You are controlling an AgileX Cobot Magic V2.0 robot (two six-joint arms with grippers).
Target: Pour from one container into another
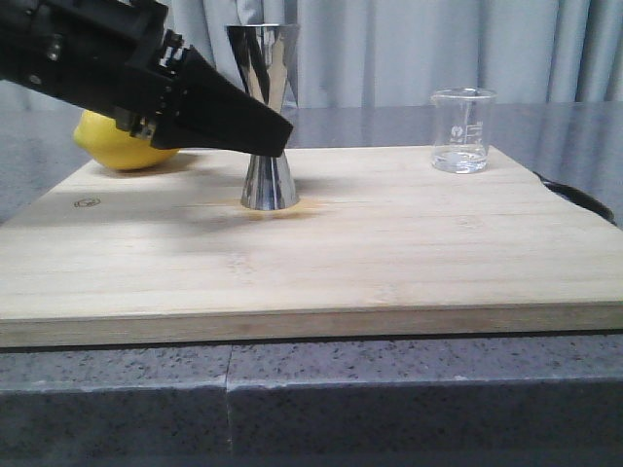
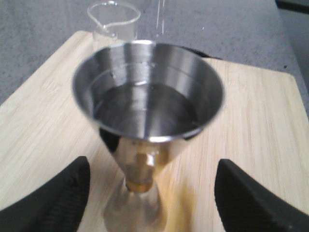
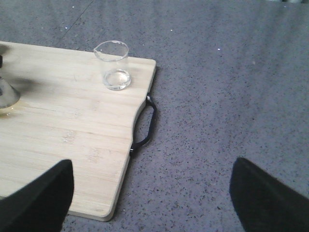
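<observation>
At the upper left of the front view my left gripper (image 1: 277, 131) reaches in from the frame's corner, its dark fingers tapering to a point right at the waist of the steel jigger (image 1: 267, 126). Just behind my arm, at the left edge of the wooden board (image 1: 321, 258), a yellow lemon (image 1: 115, 144) peeks out. The jigger stands upright a little left of centre in that view, its base flat on the board. Seen from my left wrist, the jigger (image 2: 147, 96) fills the middle of the frame with clear liquid in its upper cup, and my two fingers (image 2: 53, 200) sit wide on either side of its lower cone, spread apart and not touching the metal; I am grasping nothing here.

Farther right, in the upper right of the front view, the glass beaker (image 1: 461, 129) stands upright near the board's far right corner, well apart from the jigger, with only a trace of liquid at its bottom. A black handle (image 1: 579, 197) curves off the board's right edge onto the grey stone counter (image 1: 389, 399).

From my right wrist, my right gripper (image 3: 152, 193) hangs released over the board's corner and the counter, fingers (image 3: 38, 198) spread wide, with the beaker (image 3: 114, 65) in the upper left of that frame.
</observation>
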